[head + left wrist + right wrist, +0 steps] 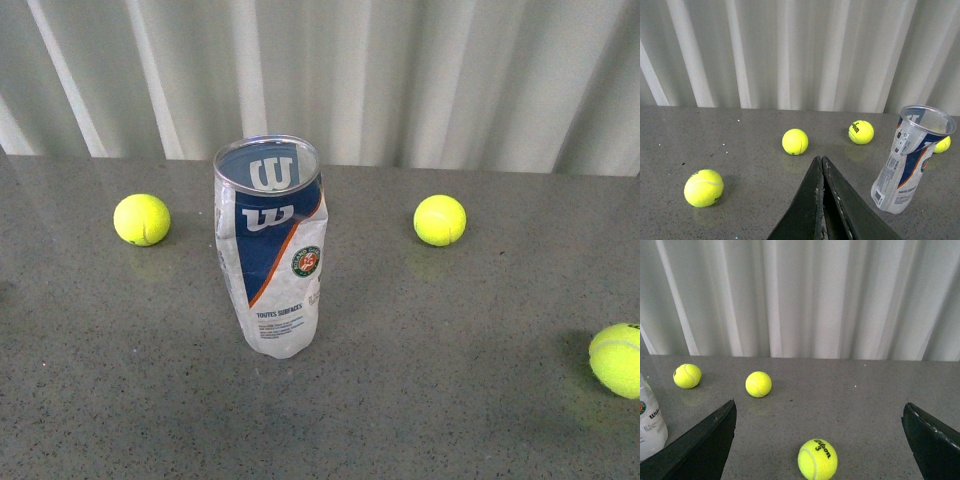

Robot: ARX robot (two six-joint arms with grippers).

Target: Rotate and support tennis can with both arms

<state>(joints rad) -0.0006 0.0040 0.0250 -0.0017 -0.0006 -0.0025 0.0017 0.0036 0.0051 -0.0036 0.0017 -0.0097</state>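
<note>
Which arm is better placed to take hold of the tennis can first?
Probably the right. Its gripper is wide open with the tennis can just beside one finger, while the left gripper is shut and would need opening first.

Tennis can (270, 250): a clear, crinkled plastic tube standing upright on the grey table, open mouth upward, leaning slightly. The label is blue and white with a white Wilson "W", an orange diagonal stripe and a round green-red emblem; small print reads "TOUTES SURFACES". It stands at the centre of the scene, untouched. In the left wrist view the can (910, 157) shows its barcode side.
</note>
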